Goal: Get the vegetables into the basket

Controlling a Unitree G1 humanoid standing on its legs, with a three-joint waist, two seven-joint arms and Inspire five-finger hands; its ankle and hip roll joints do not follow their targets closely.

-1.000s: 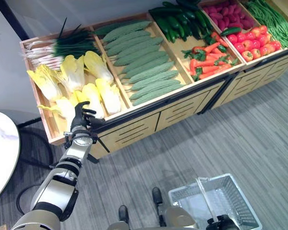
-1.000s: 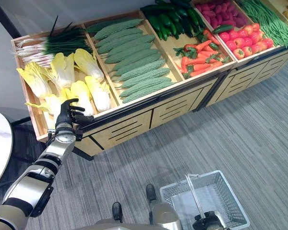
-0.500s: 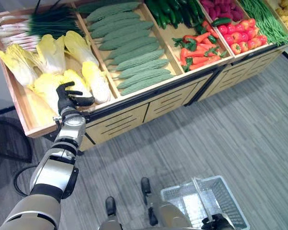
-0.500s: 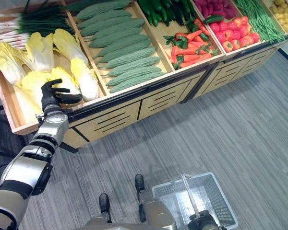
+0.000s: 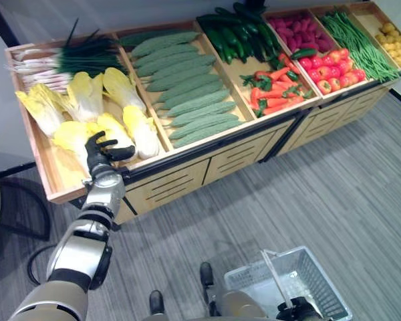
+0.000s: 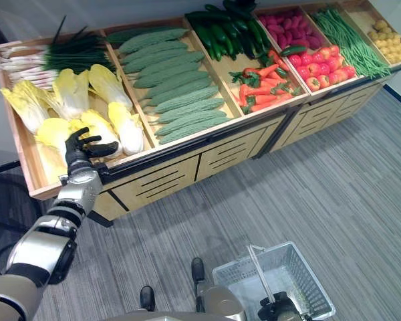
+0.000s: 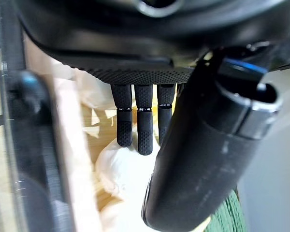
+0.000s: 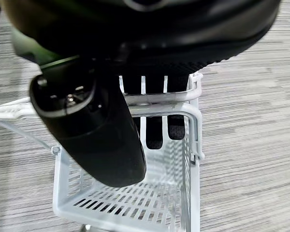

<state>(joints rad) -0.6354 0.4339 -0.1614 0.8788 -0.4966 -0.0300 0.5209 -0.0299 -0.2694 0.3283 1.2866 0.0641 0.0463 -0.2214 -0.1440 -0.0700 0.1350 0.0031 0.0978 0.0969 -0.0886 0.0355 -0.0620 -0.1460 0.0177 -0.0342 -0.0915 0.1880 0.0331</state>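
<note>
Left eye view: left hand [image 5: 101, 148] spread, thumb out, poised over cabbage [image 5: 113, 129], not gripping; right hand [image 8: 150, 121] hooked round basket [image 6: 291, 279] handle, basket empty. Advice: lower palm onto cabbage middle, wrap fingers fully before lifting

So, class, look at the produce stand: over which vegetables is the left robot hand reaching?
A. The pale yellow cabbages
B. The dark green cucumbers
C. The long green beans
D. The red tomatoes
A. The left robot hand is over the pale yellow cabbages in the stand's leftmost bin, its fingers loosely spread and not yet closed on one; its wrist view shows pale leaves beyond the fingers.
</note>
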